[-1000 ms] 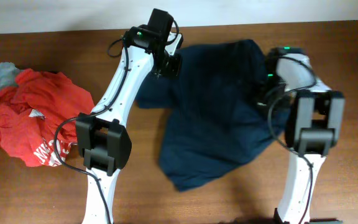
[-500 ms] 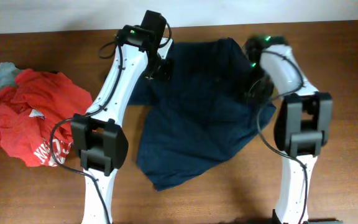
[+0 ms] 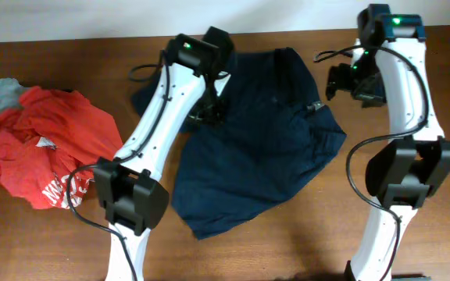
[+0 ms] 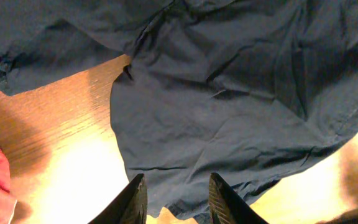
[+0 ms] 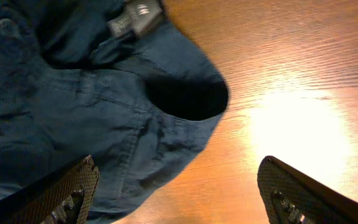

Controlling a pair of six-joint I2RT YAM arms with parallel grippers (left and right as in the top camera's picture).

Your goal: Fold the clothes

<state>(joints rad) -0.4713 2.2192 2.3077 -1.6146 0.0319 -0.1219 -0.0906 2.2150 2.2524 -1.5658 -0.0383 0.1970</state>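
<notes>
Lying unfolded across the middle of the brown wooden table (image 3: 303, 242) in the overhead view, the pair of dark navy blue fabric shorts (image 3: 264, 148) has its long axis on a diagonal, from the far edge near the right arm down to a corner at the near left, with one flap reaching out to the left under the left arm. The black left gripper (image 3: 209, 113) hangs over the upper left part of the shorts, and the black right gripper (image 3: 336, 82) sits just off their right edge, above bare wood. Well apart, at the left end of the table, a crumpled bright red T-shirt (image 3: 45, 148) carries white lettering (image 3: 53, 191) too creased to read, and a small pale grey-teal garment (image 3: 2, 94) lies against it. From the left wrist, the wrinkled shorts (image 4: 229, 93) fill most of the frame, and the left gripper (image 4: 176, 199) shows its two fingers (image 4: 135, 199) a little apart over the cloth, pinching nothing. From the right wrist, the right gripper (image 5: 179, 165) has its fingers (image 5: 73, 190) spread wide with nothing between them. The shorts (image 5: 73, 112) lie to the left, with a dark button (image 5: 5, 28) and a grey sewn-in label (image 5: 135, 15) whose white mark is not legible.
</notes>
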